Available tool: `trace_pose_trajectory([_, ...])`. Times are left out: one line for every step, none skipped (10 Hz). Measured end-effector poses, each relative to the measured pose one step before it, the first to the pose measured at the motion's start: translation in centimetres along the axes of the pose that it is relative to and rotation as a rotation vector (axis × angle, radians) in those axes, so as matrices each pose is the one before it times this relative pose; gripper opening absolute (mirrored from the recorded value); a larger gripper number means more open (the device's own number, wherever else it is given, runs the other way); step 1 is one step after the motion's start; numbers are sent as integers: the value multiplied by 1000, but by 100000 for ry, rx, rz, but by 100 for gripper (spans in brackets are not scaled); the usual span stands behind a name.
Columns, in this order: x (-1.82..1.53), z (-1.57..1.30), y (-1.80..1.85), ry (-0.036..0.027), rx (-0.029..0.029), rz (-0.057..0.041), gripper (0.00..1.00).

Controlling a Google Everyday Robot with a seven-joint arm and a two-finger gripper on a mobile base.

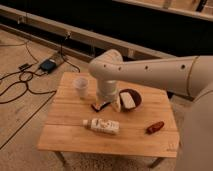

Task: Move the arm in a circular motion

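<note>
arm (155,70) spanning in over table's (65,135) right edge, elbow nr far edge | judging it heavy, rigid, self-driven, so no grasp pt needed | gripper (102,105) hanging nr ctr btw bowl (129,99) & cup (81,86), opening/load: part open, empty

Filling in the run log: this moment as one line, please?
arm: reaching over wooden table | gripper: well above table, between cup and bowl | bottle: lying on its side
</note>
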Motion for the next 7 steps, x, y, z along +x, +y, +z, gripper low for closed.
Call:
trace_pose_trajectory([-2257,-52,-1100,-422,-378,1836,65])
trace_pose_trajectory([-2560,-34,-763,-770,-225,1149,65])
trace_pose_trajectory([-2494,-76,-399,-1088,-163,674,65])
trace_pose_trajectory([-3493,-91,183,-879,-632,342,65])
trace_pose_trajectory([-2237,-46,733,-159,-355,-507,65])
trace_pose_trajectory([-1470,-52,1169,-70,-571,-1260,65])
trace_pose_trajectory([-1585,41,1876,36,-166,-2882,65])
